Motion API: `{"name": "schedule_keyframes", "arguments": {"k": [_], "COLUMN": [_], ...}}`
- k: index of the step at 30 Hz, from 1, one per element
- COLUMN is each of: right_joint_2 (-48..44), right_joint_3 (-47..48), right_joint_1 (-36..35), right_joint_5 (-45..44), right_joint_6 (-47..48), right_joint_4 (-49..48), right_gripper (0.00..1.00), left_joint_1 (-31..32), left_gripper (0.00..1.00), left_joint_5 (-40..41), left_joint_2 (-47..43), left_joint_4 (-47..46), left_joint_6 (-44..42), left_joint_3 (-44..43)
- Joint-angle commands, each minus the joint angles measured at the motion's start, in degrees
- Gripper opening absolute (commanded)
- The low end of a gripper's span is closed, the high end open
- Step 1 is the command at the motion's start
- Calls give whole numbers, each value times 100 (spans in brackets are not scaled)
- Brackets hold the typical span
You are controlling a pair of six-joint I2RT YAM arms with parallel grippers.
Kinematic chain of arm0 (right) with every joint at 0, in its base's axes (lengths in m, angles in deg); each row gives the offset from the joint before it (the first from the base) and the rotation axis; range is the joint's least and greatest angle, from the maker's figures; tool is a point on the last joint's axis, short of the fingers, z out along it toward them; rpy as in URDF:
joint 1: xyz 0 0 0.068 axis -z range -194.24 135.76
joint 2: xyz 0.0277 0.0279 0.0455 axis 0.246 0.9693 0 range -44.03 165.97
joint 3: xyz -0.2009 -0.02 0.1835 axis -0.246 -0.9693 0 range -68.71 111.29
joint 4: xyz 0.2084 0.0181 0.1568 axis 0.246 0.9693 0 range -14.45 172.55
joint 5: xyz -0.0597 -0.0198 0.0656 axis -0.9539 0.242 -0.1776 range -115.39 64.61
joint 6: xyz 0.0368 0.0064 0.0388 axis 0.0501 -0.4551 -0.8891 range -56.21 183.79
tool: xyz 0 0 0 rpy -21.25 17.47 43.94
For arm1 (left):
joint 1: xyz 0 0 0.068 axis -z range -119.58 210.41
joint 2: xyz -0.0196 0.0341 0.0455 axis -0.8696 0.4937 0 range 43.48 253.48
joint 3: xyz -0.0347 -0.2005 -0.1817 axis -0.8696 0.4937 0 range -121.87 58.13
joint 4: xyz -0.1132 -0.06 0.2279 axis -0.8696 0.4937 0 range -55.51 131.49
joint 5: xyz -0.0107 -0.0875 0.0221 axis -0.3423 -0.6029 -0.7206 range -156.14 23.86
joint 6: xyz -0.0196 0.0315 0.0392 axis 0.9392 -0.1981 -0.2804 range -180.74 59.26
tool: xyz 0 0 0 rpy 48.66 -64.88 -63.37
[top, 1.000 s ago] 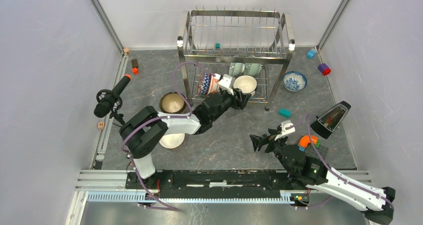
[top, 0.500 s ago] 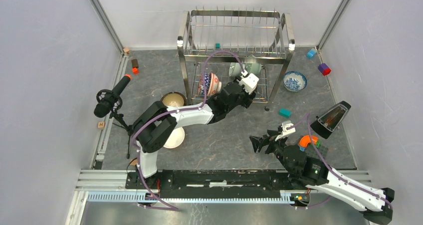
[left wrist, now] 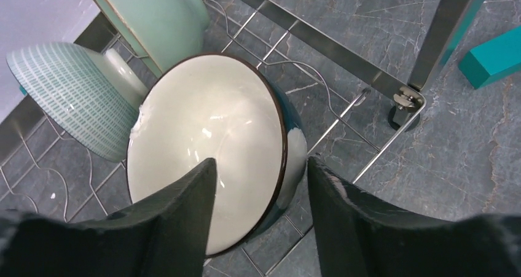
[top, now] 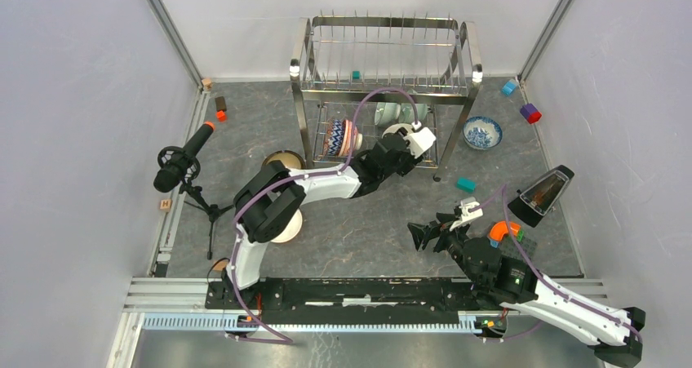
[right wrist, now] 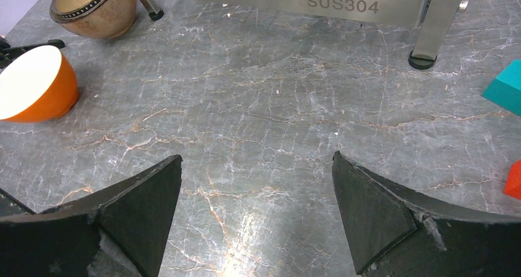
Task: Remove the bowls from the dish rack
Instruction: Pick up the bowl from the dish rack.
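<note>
the left gripper (left wrist: 261, 163) reaches into the lower tier of the dish rack (top: 383, 25), its fingers parted astride the rim of a cream-lined dark bowl (left wrist: 209, 136) (one finger inside, one outside, not clamped). a pale green bowl (left wrist: 160, 13) and a ribbed pale bowl (left wrist: 74, 93) stand on edge just behind it. the right gripper (right wrist: 258, 160) hovers spread wide over the table (right wrist: 276, 105), grasping nothing. a blue-and-white bowl (top: 482, 132) rests on the table right of the rack
</note>
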Motion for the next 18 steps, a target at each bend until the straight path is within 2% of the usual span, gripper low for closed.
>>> {"name": "schedule_keyframes", "arguments": {"k": [1,4,8,18], "right_joint_2": [-82,-78,-109,-166], "right_joint_3": [77,66,38,7], "right_joint_1": [-18,-18,-17,-18], "right_joint_5": [13,4,-15,-29], "right_joint_6": [-54,-57,-46,-91], "right_joint_4": [-163,-170,-195,-161], "right_gripper": [96,97,97,96], "left_joint_1": [-1,7,25,89], "left_gripper": [57,43,31,12], "left_joint_5": [-98,-176,-212,36], "left_joint_2": [163,220,286,164], "left_joint_4": [150,297,396,71], "left_joint_6": [-507,-595,-643,-741], "left_joint_3": [-385,-472,-497,-422]}}
